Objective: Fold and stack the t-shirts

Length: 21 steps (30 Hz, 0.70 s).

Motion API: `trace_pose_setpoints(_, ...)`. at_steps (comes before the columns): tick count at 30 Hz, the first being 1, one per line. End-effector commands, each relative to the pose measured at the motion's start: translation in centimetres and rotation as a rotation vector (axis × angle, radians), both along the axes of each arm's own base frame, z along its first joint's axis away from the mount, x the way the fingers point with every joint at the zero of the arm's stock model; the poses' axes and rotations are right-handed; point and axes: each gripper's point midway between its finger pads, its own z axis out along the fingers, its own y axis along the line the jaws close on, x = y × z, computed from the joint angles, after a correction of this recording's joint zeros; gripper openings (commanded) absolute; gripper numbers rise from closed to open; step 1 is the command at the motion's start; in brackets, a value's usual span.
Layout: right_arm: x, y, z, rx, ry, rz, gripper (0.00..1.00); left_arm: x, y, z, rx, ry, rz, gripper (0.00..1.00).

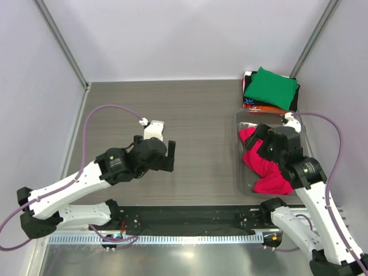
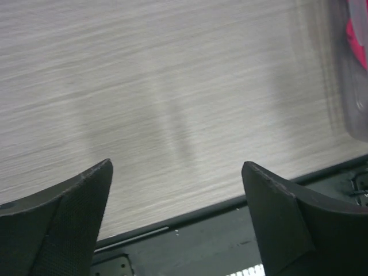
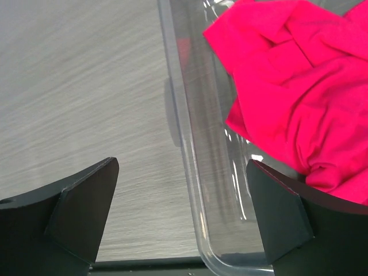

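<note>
A bright crimson-pink t-shirt point(image 1: 265, 171) lies crumpled in a clear plastic bin point(image 1: 238, 123) at the right. It fills the upper right of the right wrist view point(image 3: 299, 86) and shows as a sliver in the left wrist view point(image 2: 357, 40). Folded shirts are stacked at the back right: green point(image 1: 270, 86) on top, orange point(image 1: 265, 107) and black point(image 1: 295, 99) beneath. My right gripper point(image 1: 262, 144) point(image 3: 183, 169) is open and empty above the bin's left wall. My left gripper point(image 1: 167, 156) point(image 2: 177, 172) is open and empty over bare table left of the bin.
The bin's left wall point(image 3: 175, 86) runs between my right fingers, and its corner shows in the left wrist view point(image 2: 351, 103). A black rail point(image 1: 184, 218) runs along the table's near edge. Grey walls close the sides and back.
</note>
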Motion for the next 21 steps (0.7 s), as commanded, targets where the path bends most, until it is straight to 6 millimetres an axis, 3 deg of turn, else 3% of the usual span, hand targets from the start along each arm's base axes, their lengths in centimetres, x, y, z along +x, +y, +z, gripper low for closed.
trace_pose_setpoints(1,1.4,-0.1,-0.8,-0.043,0.023,-0.005,0.99,0.5,3.0,0.1,0.067,-0.056,0.044,0.96)
trace_pose_setpoints(6,1.9,-2.8,-2.6,-0.196,0.110,-0.093,1.00,-0.2,5.9,-0.8,0.110,-0.071,0.084,1.00)
trace_pose_setpoints(10,2.7,-4.6,-5.2,-0.302,0.257,-0.154,1.00,-0.7,7.3,-1.3,0.117,-0.077,0.098,1.00)
trace_pose_setpoints(15,3.8,-7.6,-9.9,-0.250,0.426,-0.233,1.00,-1.2,8.9,-1.9,0.112,-0.084,0.124,1.00)
trace_pose_setpoints(21,3.9,-8.4,-14.6,-0.235,0.543,-0.242,1.00,-1.4,9.4,-1.0,0.049,-0.117,0.130,1.00)
